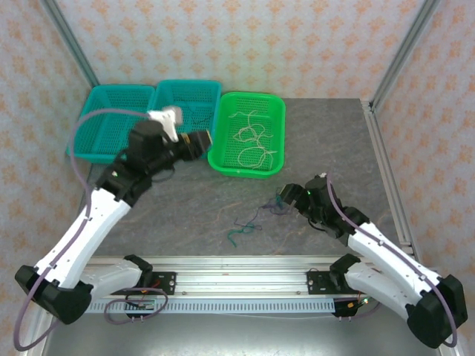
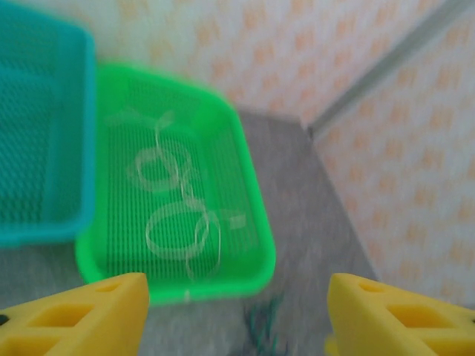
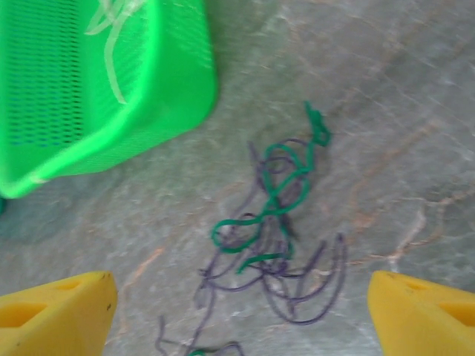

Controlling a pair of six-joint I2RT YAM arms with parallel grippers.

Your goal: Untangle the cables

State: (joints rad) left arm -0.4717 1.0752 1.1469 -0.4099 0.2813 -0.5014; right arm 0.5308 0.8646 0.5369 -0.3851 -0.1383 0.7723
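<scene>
Left tool spread, empty, at frame bottom; cream cables in green basket mid-frame. Right tool spread, empty; green-purple cables tangled on desk, centre.

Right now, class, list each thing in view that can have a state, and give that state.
cream-white cables, loose loops lying in the green basket.
green basket, upright on the table.
green cable, tangled with the purple cables on the table.
left gripper, open, holding nothing.
right gripper, open, above that tangle, holding nothing.
</scene>
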